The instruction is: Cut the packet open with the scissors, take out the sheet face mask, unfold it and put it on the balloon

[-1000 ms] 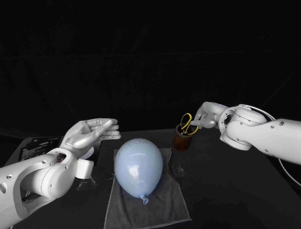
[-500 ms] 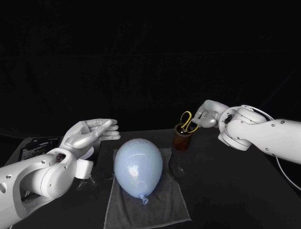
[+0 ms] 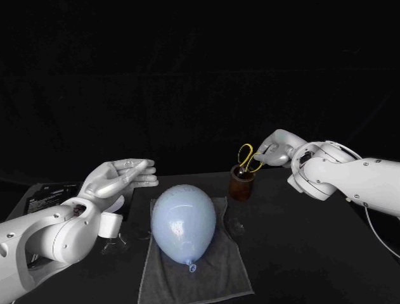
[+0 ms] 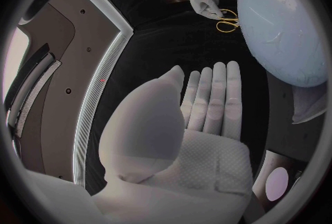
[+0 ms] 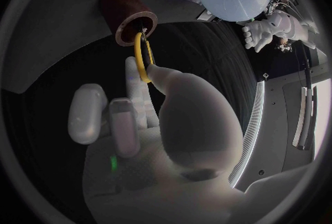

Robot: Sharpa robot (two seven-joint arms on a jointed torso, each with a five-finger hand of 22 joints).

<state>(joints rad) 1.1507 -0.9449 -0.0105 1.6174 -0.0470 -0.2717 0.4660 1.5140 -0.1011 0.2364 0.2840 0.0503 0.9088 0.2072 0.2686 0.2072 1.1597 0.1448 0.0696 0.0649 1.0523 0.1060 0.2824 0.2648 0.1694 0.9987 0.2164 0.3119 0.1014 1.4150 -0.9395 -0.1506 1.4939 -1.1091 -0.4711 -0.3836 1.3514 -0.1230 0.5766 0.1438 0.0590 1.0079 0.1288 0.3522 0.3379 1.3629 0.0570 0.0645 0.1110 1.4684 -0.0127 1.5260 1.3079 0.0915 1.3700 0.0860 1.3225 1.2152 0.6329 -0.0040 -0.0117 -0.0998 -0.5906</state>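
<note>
A pale blue balloon (image 3: 183,218) lies on a grey towel (image 3: 200,269) in the middle of the table. Behind it stands a brown cup (image 3: 242,183) with the yellow-handled scissors (image 3: 247,158) rising out of it. My right hand (image 3: 276,149) pinches a yellow handle loop (image 5: 141,58) between thumb and finger, just above the cup (image 5: 128,14). Left of the balloon, my left hand (image 3: 119,177) hovers above the table, fingers stretched out and holding nothing; its bare palm (image 4: 201,130) shows in the left wrist view, beside the balloon (image 4: 287,19).
A small white block sticks out from my left wrist, close to the towel's left edge. A black box (image 3: 46,195) with a label sits at the table's left edge. Bare black table lies right of the towel.
My right hand has risen a little, drawing the scissors' handles higher out of the brown cup. The left hand and the balloon have stayed put.
</note>
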